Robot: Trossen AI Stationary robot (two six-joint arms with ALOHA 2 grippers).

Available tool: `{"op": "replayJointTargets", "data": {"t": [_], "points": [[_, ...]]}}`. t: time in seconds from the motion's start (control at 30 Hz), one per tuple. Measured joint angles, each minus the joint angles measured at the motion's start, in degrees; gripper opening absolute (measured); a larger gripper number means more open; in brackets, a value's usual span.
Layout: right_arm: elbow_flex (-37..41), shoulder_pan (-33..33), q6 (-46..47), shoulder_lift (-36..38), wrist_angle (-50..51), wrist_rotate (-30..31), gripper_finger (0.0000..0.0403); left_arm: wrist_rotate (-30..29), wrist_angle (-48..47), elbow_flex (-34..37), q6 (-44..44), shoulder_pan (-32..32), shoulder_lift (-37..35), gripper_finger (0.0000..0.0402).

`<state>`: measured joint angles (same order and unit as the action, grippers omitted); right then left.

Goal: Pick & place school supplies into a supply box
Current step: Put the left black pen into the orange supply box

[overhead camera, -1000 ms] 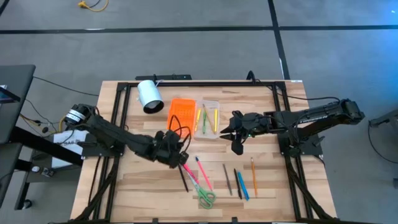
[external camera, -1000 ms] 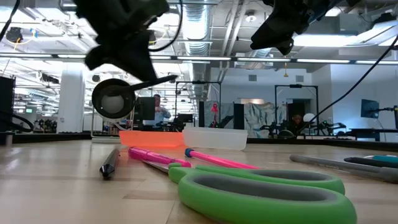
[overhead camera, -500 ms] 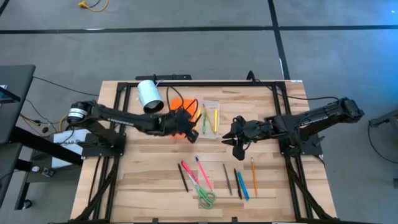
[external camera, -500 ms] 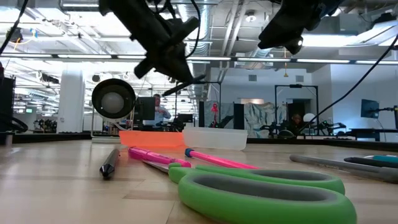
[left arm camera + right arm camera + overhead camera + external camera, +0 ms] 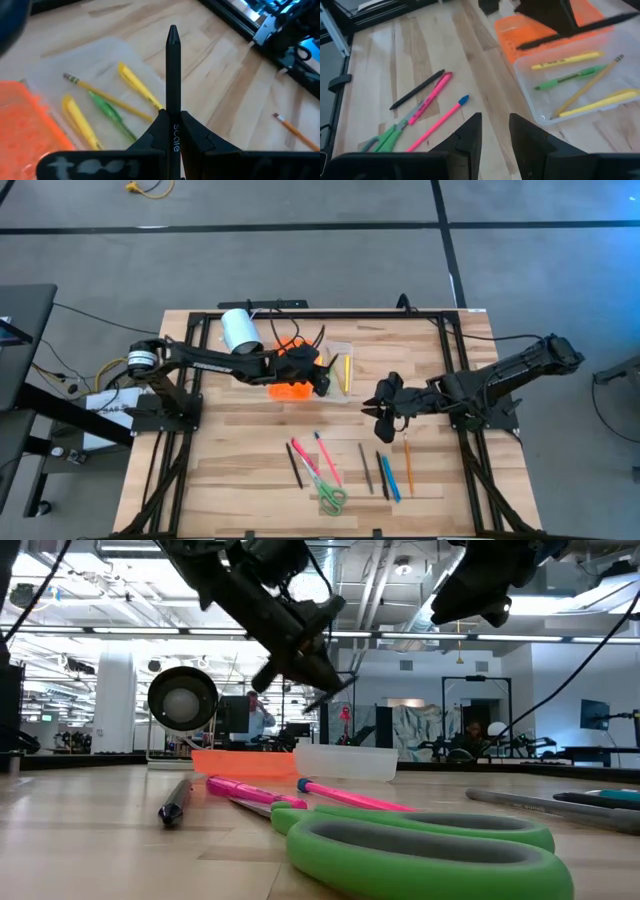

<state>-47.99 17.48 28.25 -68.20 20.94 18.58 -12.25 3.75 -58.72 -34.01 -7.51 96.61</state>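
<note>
High view: left gripper (image 5: 322,380) over the supply box (image 5: 312,369), far centre of the table (image 5: 240,470); right gripper (image 5: 378,412) hovering right of it.

Low view: remaining supplies near, green scissors (image 5: 420,850) nearest.

Left wrist view: clamped on a black pen (image 5: 172,75), tip over the clear tray (image 5: 90,95) holding yellow and green pens. Placing step; next likely lowering, then releasing.

Right wrist view: fingers apart, empty, above bare wood.
</note>
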Motion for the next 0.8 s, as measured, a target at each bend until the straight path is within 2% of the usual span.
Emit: {"op": "replayJointTargets", "data": {"t": [0.13, 0.27, 0.63, 0.8], "points": [[0.0, 1.2, 2.3, 0.0, 1.2, 1.6, 0.0092, 0.6, 4.4, -0.2, -1.4, 0.0, 3.0, 0.0006], [0.0, 2.1, 5.0, 0.0, 2.9, 2.6, 0.0092, -0.2, 4.9, 0.0, -2.6, -0.4, 4.8, 0.0006], [0.0, 4.3, 9.3, 0.0, 4.4, 5.6, 0.0092, -1.6, 5.2, 0.0, -1.7, -2.7, 4.9, 0.0010], [0.0, 4.2, 9.4, 0.0, 4.3, 5.6, 0.0092, -1.5, 6.2, 0.0, -1.7, -3.3, 4.9, 0.0030]]}}
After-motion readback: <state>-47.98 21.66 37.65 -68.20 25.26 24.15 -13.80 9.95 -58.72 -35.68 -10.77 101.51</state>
